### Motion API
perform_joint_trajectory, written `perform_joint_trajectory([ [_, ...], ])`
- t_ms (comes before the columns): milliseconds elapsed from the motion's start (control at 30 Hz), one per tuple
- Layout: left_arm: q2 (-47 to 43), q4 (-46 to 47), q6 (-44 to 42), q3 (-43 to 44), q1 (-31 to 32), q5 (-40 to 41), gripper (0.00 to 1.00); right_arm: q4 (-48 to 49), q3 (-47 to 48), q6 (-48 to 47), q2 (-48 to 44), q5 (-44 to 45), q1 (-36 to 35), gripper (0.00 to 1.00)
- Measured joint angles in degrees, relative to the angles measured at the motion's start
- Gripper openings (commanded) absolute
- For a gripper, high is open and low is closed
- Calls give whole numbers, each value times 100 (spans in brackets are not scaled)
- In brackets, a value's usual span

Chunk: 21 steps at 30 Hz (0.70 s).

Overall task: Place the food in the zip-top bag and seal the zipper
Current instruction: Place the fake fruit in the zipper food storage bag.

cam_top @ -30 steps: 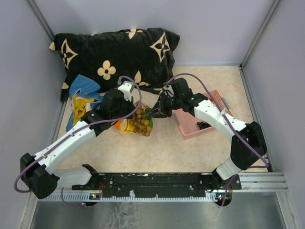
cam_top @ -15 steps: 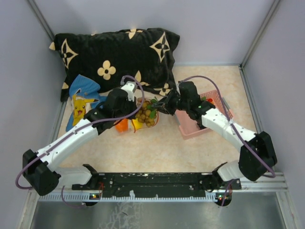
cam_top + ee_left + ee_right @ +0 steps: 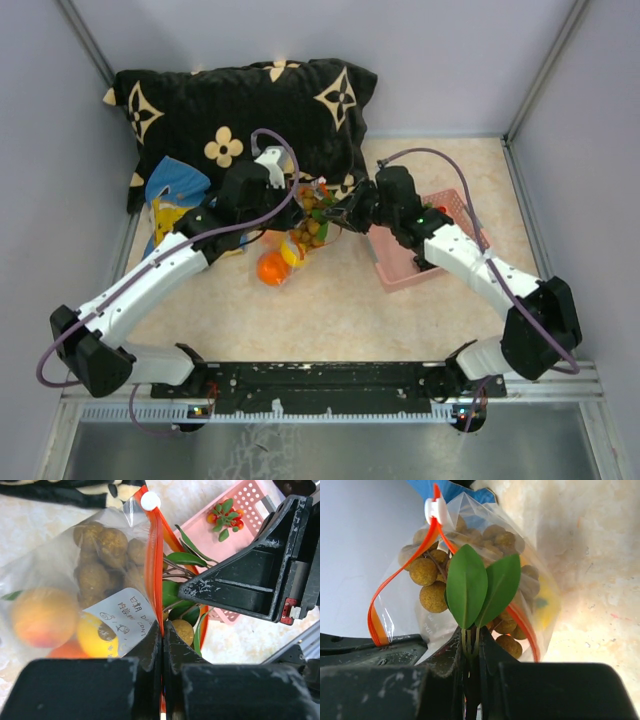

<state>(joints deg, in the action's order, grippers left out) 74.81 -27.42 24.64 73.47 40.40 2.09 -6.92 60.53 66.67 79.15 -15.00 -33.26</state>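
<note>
Left jaws apparently tight around zipper

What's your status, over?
Left end effector shut on zipper. Right end effector shut on leaves at bag mouth. Zipper unsealed. Berry sprig in pink basket.

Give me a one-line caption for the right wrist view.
Right pincer grips the green leaves by their stems, brown balls in the open zip-top bag.
</note>
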Motion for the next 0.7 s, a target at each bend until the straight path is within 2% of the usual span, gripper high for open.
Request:
perform_joint_trajectory([
  [67,15,9,149,-4,2,-79,0,-328,205,-271,44,9,-11,17],
  [133,20,61,289,-39,2,-116,0,-715,538,-592,116,20,-37,26],
  [167,20,92,363,-83,0,-116,0,-839,675,-715,142,37,-46,27],
  [233,20,173,476,-221,0,-109,0,-1200,1023,-1036,186,90,-76,20],
  [333,20,146,625,-437,2,-76,0,-1722,1478,-1523,201,365,-160,0],
  [500,20,144,791,-597,2,-37,0,-2411,1943,-2210,251,960,-485,0],
  [700,20,105,820,-654,2,140,0,-2583,2022,-2643,603,1255,-846,0],
])
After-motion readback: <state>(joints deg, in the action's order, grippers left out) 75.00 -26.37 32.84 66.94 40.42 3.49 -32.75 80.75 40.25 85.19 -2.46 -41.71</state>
